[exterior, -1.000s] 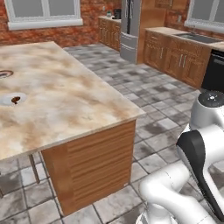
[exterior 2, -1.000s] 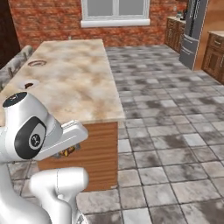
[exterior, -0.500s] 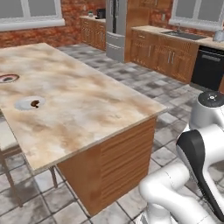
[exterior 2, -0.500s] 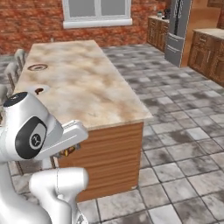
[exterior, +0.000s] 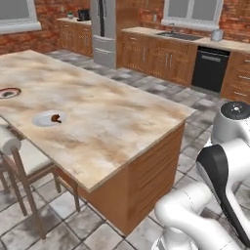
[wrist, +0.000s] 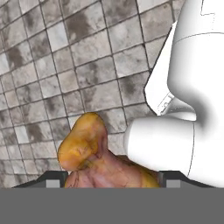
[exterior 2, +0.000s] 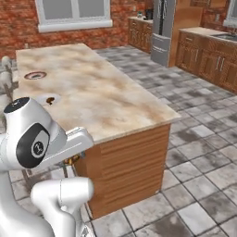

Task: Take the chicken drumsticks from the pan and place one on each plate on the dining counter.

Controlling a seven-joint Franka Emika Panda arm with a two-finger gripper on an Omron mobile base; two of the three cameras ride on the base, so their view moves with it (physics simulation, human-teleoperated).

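Note:
My gripper is shut on a golden-orange chicken drumstick, whose bulbous end sticks up between the dark fingertips over the tiled floor. The dining counter stretches ahead and to the left of the arm. On its far left part a white plate carries a dark drumstick. Beyond it sits a red-rimmed plate with a dark centre. The pan is out of view.
White-cushioned stools stand along the counter's left side. The counter's wooden drawer end faces the arm. A steel fridge, wooden cabinets and a black dishwasher line the back wall across open tiled floor.
The whole scene has shifted in both base views, so the base has moved along the counter's end; the plates now appear nearer. The things on the counter have not moved.

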